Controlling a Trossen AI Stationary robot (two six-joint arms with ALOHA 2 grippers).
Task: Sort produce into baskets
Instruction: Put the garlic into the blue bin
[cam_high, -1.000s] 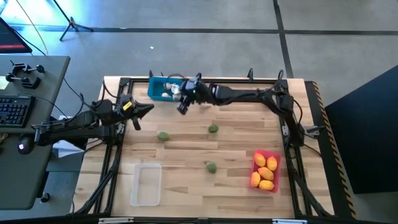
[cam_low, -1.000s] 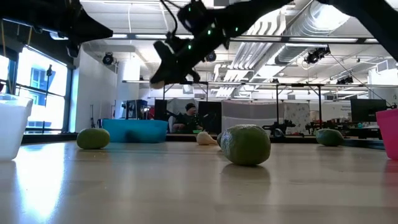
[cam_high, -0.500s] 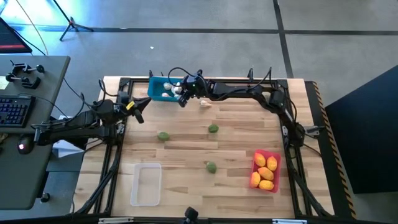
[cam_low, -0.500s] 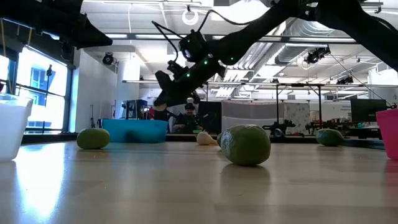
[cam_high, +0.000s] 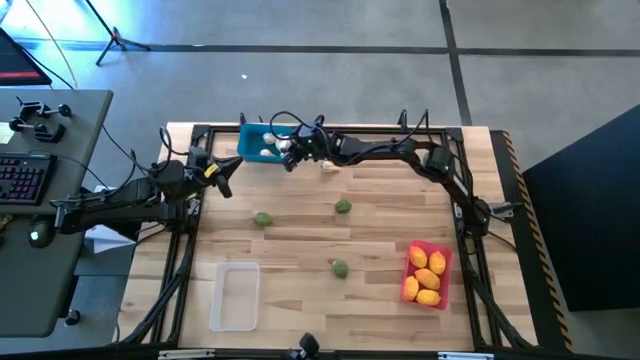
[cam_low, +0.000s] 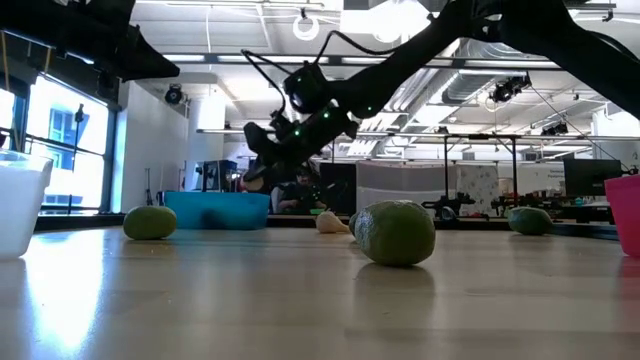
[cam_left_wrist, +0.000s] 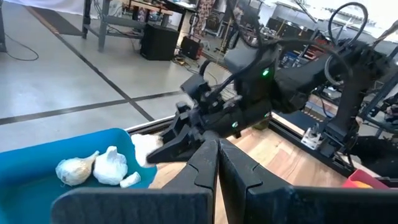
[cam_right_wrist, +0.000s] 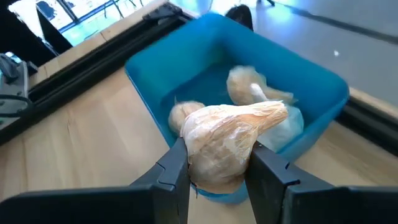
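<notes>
My right gripper (cam_right_wrist: 214, 168) is clamped on a garlic bulb (cam_right_wrist: 230, 140), poised over the near-right rim of the blue basket (cam_right_wrist: 186, 68) at the table's far side; the basin lies just beyond. My left gripper (cam_high: 228, 177), fingers together and empty, waits at the left.

Upper-middle of the high view is crowded: right claw (cam_high: 290, 155) holding a garlic bulb (cam_right_wrist: 231, 140) hangs over the blue bin (cam_high: 258, 143), arm stretched along the desk (cam_high: 380, 235) top edge. Left claw (cam_high: 226, 176), shut, sits at upper left beside the bin. Loose garlic (cam_high: 329, 167) just right. Three green fruits (cam_high: 262, 218) (cam_high: 343, 207) (cam_high: 340, 268) dot the centre; open lanes between. Clear bin (cam_high: 234, 296) lower left, red bin (cam_high: 428, 273) lower right.
</notes>
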